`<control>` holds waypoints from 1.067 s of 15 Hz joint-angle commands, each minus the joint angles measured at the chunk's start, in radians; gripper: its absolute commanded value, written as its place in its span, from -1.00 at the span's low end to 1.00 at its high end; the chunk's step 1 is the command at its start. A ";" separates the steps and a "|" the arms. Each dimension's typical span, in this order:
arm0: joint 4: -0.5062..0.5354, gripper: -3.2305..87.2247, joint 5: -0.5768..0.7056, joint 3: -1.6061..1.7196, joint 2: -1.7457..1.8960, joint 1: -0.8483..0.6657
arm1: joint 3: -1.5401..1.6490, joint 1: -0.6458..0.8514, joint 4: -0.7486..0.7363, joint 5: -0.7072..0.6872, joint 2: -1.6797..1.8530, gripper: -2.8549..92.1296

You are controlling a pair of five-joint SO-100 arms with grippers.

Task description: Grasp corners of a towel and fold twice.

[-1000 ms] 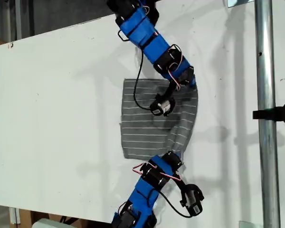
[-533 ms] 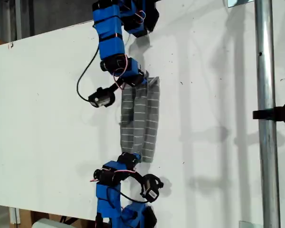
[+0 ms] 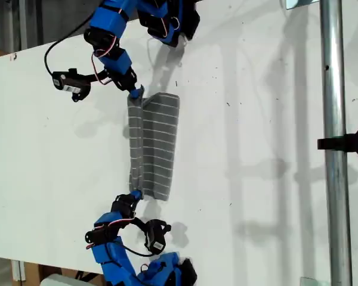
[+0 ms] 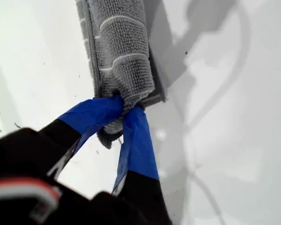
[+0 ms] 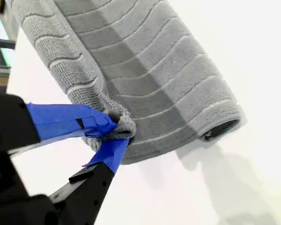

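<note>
While my first gripper (image 4: 123, 110) pinched one rounded corner (image 4: 129, 96) of the soft dark-grey, white-striped towel (image 3: 155, 143) between its blue-taped jaws, my second gripper (image 5: 119, 131) was clamped the same way on another corner (image 5: 124, 124). Beyond them the cloth lay folded into a long narrow strip on the white table (image 3: 256, 119), somewhat towards the exterior view's left. Light and limp, it would likely sag and slip unless taken at the corner tips, both layers together.

White table (image 3: 274, 179), metal pole (image 3: 336, 149)
</note>
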 commanded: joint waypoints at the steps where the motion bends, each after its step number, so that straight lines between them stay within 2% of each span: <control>1: -0.084 -1.00 -0.044 0.138 0.041 0.014 | 0.124 -0.120 -0.097 0.087 0.035 -0.94; 3: -0.175 -0.99 -0.078 0.256 0.023 0.018 | 0.272 -0.207 -0.224 0.190 0.008 -0.94; 6: -0.186 -0.99 -0.112 0.288 -0.057 0.034 | 0.437 -0.272 -0.388 0.288 -0.034 -0.94; 8: -0.175 -0.95 -0.132 0.267 -0.121 0.066 | 0.477 -0.273 -0.414 0.305 -0.055 -0.94; 9: -0.155 -0.68 -0.144 0.252 -0.123 0.084 | 0.468 -0.264 -0.394 0.313 -0.051 -0.90; 10: -0.114 -0.42 -0.152 0.225 -0.084 0.106 | 0.451 -0.236 -0.333 0.318 -0.002 -0.62; 11: -0.087 -0.20 -0.146 0.215 0.012 0.127 | 0.439 -0.201 -0.253 0.305 0.103 -0.48; 12: -0.067 0.01 -0.115 0.213 0.144 0.147 | 0.430 -0.169 -0.156 0.304 0.247 -0.46; 14: -0.005 0.01 -0.106 0.225 0.426 0.149 | 0.453 -0.114 0.026 0.328 0.577 -0.46; 16: -0.003 -0.04 -0.094 0.310 0.709 0.178 | 0.517 -0.138 0.075 0.442 0.723 -0.43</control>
